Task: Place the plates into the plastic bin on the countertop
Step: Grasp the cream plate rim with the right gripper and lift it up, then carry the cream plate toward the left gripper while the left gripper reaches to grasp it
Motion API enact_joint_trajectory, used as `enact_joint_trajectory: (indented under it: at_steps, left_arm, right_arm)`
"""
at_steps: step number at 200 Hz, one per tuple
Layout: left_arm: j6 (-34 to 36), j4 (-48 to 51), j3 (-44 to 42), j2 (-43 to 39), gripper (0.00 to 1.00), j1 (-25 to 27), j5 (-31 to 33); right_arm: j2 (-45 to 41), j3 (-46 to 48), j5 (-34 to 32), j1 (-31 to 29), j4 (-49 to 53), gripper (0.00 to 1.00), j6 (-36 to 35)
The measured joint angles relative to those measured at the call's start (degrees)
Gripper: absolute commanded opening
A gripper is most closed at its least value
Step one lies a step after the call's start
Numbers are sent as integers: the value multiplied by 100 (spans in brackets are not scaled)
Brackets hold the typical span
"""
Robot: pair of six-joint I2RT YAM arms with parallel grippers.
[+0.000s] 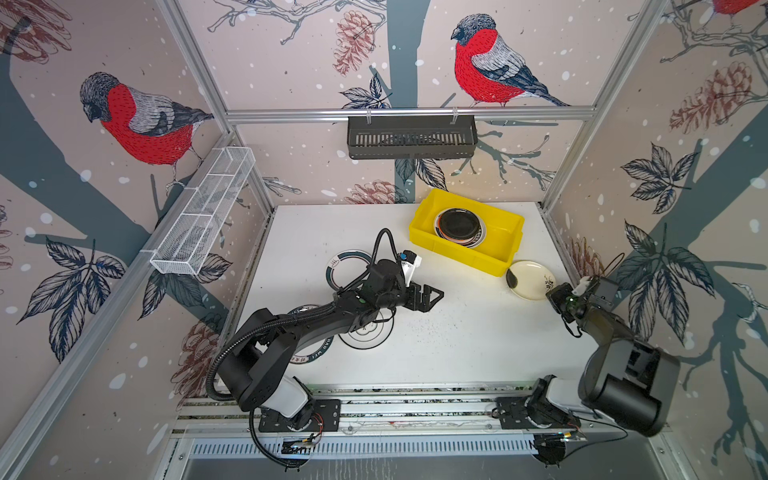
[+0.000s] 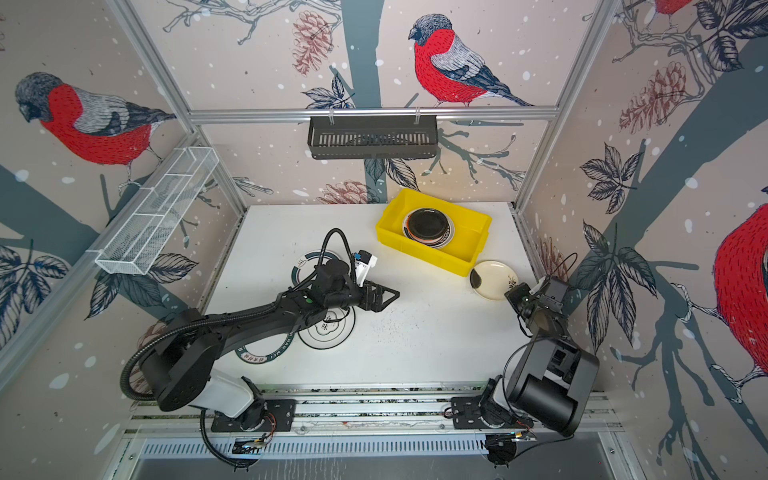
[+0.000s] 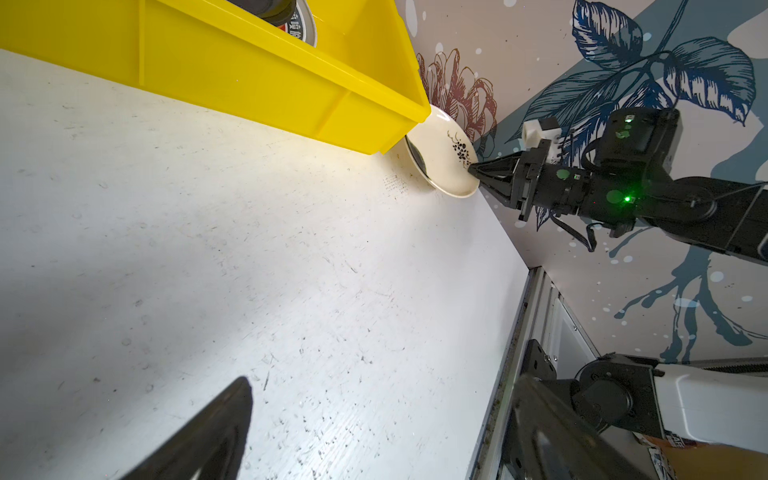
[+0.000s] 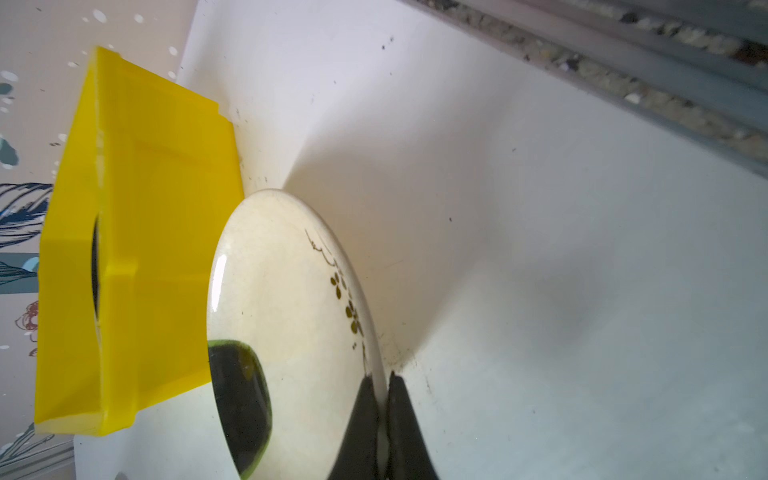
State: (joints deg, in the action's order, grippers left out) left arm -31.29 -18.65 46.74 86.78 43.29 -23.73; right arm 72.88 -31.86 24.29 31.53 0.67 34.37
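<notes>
1. We see a stack of plates [image 1: 476, 242] already inside the yellow bin [image 1: 457, 257] at the far right of the counter [image 1: 457, 353]. A dark plate [image 1: 457, 224] is on top, with an orange and a white rim showing under it; we cannot count the stack exactly
2. The right fingers [image 4: 360, 428] are closed on the near rim of the cream plate [image 1: 534, 278]. It is outside the bin, just beside its near right corner. It looks a little tilted, and we cannot tell whether it is clear of the counter
3. The left fingers [image 3: 212, 432] are spread wide and hold nothing, hovering over the middle of the counter, well apart from the bin
4. Three more plates lie flat on the left side of the counter: a teal-rimmed plate [image 1: 334, 266], a black-ringed plate [image 1: 370, 338] and a lettered-rim plate [image 1: 318, 355], all partly hidden under the left arm [image 1: 299, 332]
5. We judge the job about half done: the cream plate has yet to go over the bin wall onto the stack, then the three on the left remain
</notes>
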Motion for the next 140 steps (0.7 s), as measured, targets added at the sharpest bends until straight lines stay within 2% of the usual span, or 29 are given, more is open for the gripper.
enact_joint_trajectory:
  at_steps: [58, 81, 103, 140]
  left_arm:
    - [-68, -13, 579, 444, 96, 0, -48]
    - [-151, -66, 835, 726, 85, 4, -87]
    - [-188, -153, 1161, 1058, 80, 48, -177]
    - [-232, -214, 1604, 1423, 78, 190, -326]
  right_arm:
    - [-2424, 184, -297, -299, 785, 0, 142]
    - [-3274, 337, -380, -470, 1067, 0, 144]
    - [-3657, 363, -352, -837, 1346, 0, 162]
    - [-3617, 98, -348, -1692, 1604, 0, 157]
